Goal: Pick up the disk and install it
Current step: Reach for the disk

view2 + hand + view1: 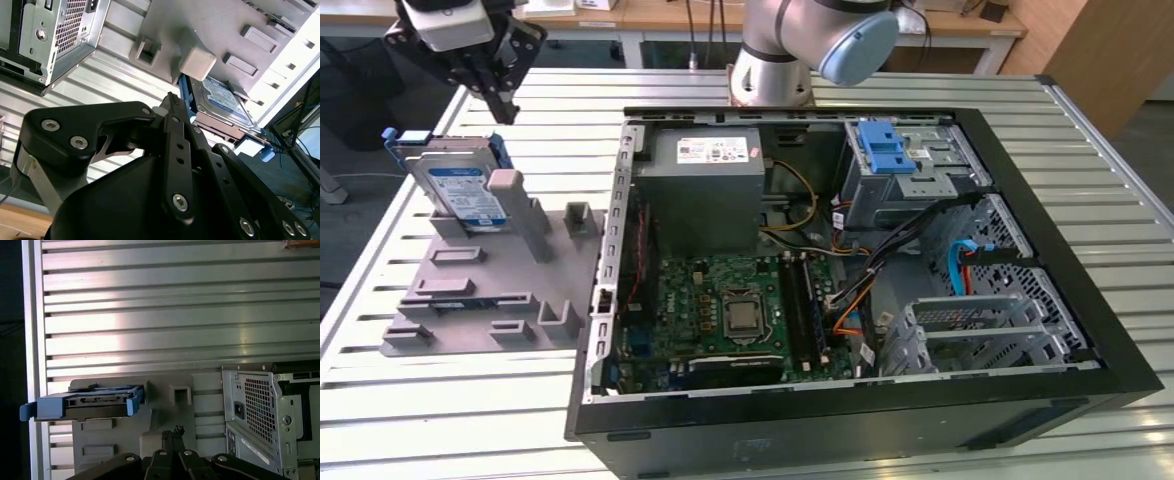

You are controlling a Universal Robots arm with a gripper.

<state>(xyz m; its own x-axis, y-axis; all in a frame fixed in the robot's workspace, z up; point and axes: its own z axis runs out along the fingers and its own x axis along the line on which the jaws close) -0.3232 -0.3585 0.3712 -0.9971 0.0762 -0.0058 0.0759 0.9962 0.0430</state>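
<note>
The disk [460, 188] is a silver hard drive with a white-and-blue label in a blue bracket. It stands on edge in a slot of the grey holder [480, 290], at the exterior view's left. My gripper [499, 103] hangs in the air above and slightly behind the disk, not touching it. In both wrist views the black fingers lie pressed together with nothing between them, so my gripper [172, 433] is shut and empty. The disk [85, 405] sits off to one side of the fingertips, and its label face [221, 99] shows just beyond my gripper [172, 100].
An open computer case [1067, 250] lies on the slatted metal table [480, 420]. Inside are a grey power-supply box [707, 190], a motherboard [720, 320] and a drive cage with a blue latch [897, 155]. The arm's base [774, 50] stands behind the case.
</note>
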